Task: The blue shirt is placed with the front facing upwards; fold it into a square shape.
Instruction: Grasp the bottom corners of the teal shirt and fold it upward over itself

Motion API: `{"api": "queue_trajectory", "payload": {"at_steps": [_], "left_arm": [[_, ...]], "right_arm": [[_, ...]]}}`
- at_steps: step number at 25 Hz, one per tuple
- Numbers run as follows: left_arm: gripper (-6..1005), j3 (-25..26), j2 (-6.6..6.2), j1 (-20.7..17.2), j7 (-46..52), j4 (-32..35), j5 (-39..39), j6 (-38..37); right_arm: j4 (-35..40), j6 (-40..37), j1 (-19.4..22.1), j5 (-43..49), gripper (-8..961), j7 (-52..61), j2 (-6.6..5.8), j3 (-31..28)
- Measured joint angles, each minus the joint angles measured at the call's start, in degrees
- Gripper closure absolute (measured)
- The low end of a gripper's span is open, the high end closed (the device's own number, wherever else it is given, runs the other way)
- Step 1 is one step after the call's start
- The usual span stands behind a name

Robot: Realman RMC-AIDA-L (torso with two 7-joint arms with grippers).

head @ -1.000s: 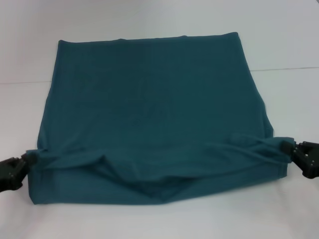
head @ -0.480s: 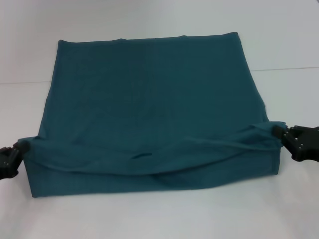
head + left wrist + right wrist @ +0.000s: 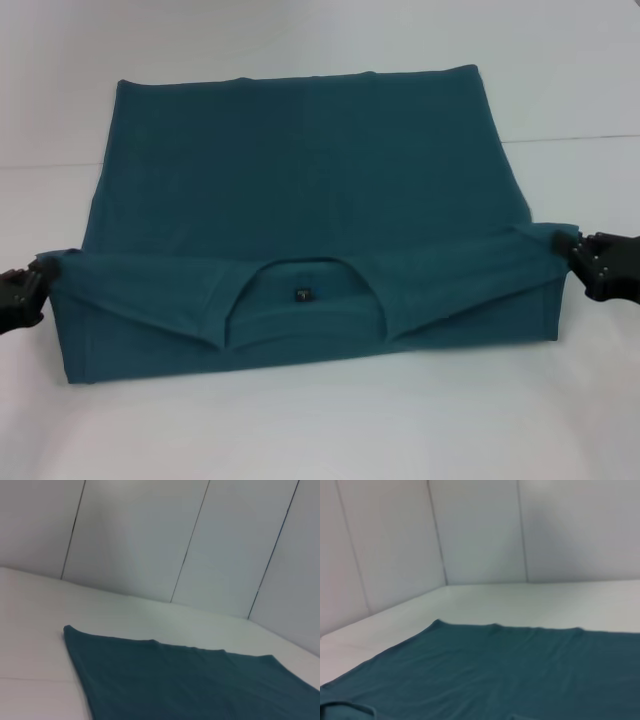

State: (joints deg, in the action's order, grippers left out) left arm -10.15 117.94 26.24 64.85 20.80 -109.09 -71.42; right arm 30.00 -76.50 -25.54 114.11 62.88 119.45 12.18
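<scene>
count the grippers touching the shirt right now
2: the left gripper is at the blue shirt's near left corner, and the right gripper is at its near right corner, each pinching the folded-over edge.

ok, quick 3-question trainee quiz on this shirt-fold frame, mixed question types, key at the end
1. True or false: the blue shirt shows its collar opening and a small dark neck label on the near folded band.
2. Multiple choice: where are the two grippers? A) both over the far hem B) one at each near side corner of the fold C) both parked off the table
3. Fill in: the shirt lies on a plain ____ table.

Key
1. True.
2. B: the left gripper and right gripper each pinch a corner of the cloth taut.
3. White.
</scene>
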Motion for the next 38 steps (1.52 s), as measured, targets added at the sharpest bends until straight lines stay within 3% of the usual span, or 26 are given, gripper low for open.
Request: {"api": "queue_trajectory", "payload": {"at_steps": [25,38], "left_arm": [[981,0.2,0.46,4.1,-2.2,-1.7,0.8,8.4],[981,0.2,1.25,8.6,-2.6,-1.7,1.0,13.7]], "right_arm": [[-4.0,14.1,-7.1,-1.6,916,-0.4,-0.15,0.3],[-4.2,19.1,-10.1,-1.6,917,-0.5,-0.05,0.3]]}}
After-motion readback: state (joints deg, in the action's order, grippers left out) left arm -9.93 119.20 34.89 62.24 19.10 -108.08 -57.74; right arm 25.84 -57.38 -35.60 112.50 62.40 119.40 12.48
